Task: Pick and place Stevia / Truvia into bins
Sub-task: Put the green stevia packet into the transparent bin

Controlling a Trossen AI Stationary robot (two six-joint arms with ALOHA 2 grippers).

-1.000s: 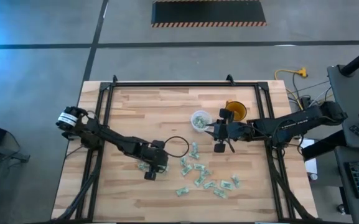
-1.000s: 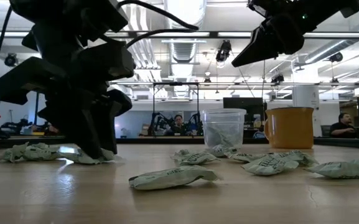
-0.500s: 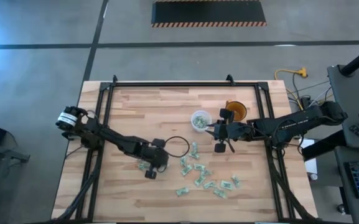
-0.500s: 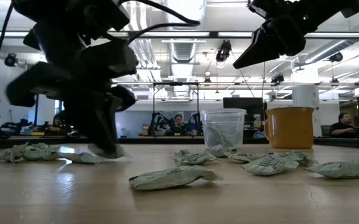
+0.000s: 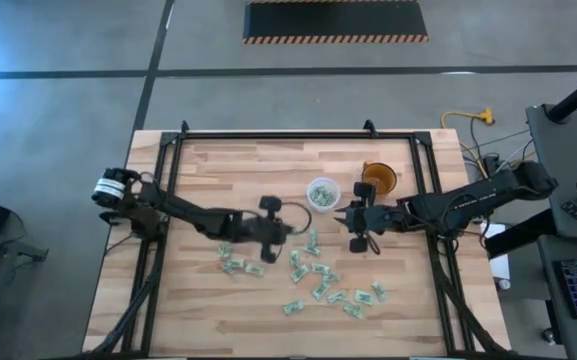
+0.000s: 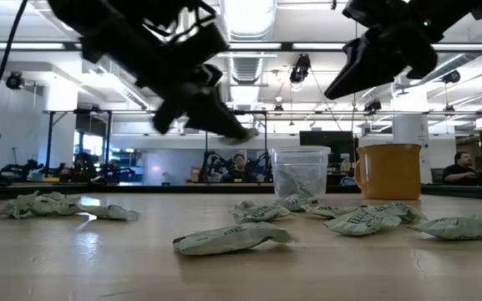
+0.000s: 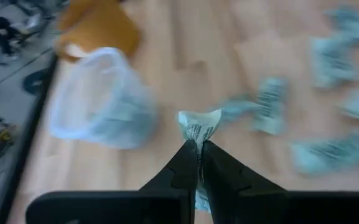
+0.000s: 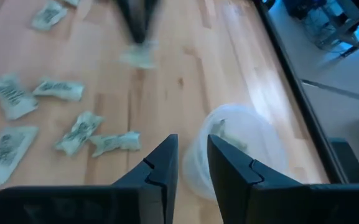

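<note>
Pale wooden-plank table (image 5: 218, 170) inside a black metal frame (image 5: 268, 134), seen from above. Two dark arms reaching in from either side. Near mid-table, small round translucent plastic cup (image 5: 322, 193) with a few sachets inside; just beside it, toward the right edge, an orange cup (image 5: 379, 177). Across the near half of the table, a scatter of small pale green and white paper sachets (image 5: 320, 280), with a few more apart to the left (image 5: 231, 262). Left tool (image 5: 271, 229) lifted off the table, left of the translucent cup, fingers pressed together on one green-and-white sachet (image 7: 198, 127). Right tool (image 5: 356, 222) held above the table just on the near side of the translucent cup, between it and the scatter, fingers slightly apart with nothing between them. Beyond the table, a seated person (image 6: 460, 167) in the room.
</note>
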